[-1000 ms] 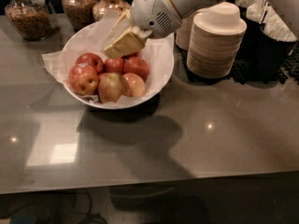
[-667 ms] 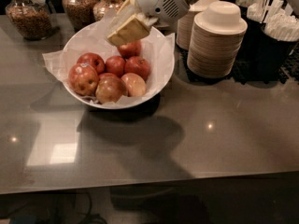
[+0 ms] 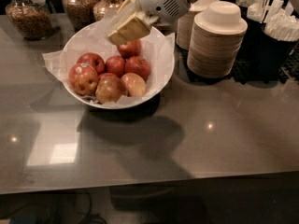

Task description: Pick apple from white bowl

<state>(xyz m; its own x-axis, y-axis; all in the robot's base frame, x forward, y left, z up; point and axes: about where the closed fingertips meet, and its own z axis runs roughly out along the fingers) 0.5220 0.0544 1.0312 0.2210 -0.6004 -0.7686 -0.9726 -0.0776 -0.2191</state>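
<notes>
The white bowl (image 3: 161, 73), lined with crinkled white paper, stands at the back left of the grey counter and holds several apples. The apple (image 3: 84, 79), the largest one, red mottled with yellow and bearing a small pale sticker, lies at the bowl's left side. Smaller dark-red apples (image 3: 138, 66) lie behind and to its right, and a duller golden-brown apple (image 3: 110, 88) lies at the front. My gripper (image 3: 127, 26), on a white arm, hangs above the back of the bowl, over a rear red apple (image 3: 131, 48). It is up and to the right of the stickered apple and holds nothing.
Two stacks of small off-white paper bowls (image 3: 217, 41) stand right of the bowl. Glass jars (image 3: 30, 15) of snacks line the back left. Dark holders with white cutlery (image 3: 275, 27) stand at the back right. The grey counter (image 3: 210, 134) stretches toward the front edge.
My gripper has shifted slightly, still above the bowl's rear, uncovering a rear red apple. The front apple has rolled slightly left.
</notes>
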